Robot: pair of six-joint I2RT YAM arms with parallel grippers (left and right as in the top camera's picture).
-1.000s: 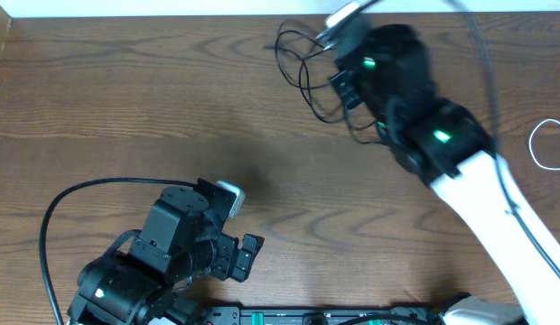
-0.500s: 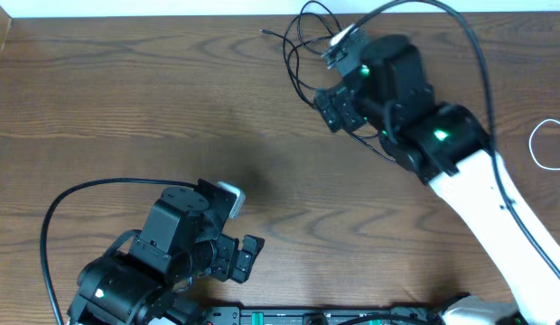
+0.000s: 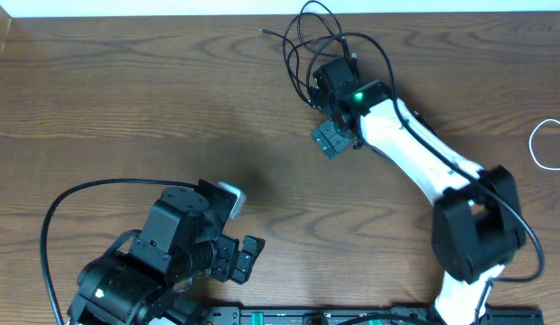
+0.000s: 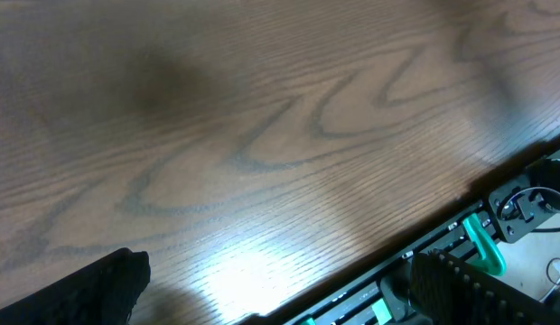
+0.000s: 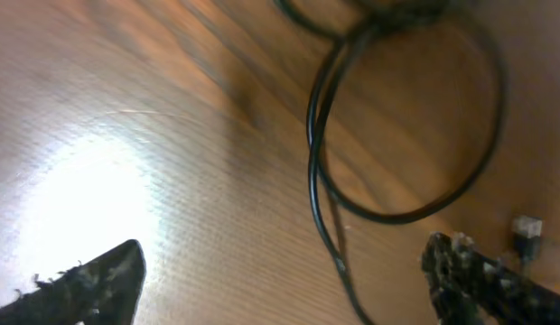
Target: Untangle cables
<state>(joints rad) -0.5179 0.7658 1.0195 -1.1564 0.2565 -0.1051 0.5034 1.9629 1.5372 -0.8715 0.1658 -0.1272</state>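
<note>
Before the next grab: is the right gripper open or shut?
Open: the right gripper fingertips sit far apart in the wrist view, clamping nothing; black cables lie beneath.

One black cable tangle (image 5: 312, 149), one white cable (image 3: 533, 143), two hands (image 3: 242, 226) (image 3: 322, 116).

Overhead straight down, wrist views near table (image 4: 262, 135), right seemingly shares cables (image 5: 313, 135)

Wooden table (image 3: 126, 99) bears black cables (image 3: 309, 50), white cable (image 3: 534, 144).
</note>
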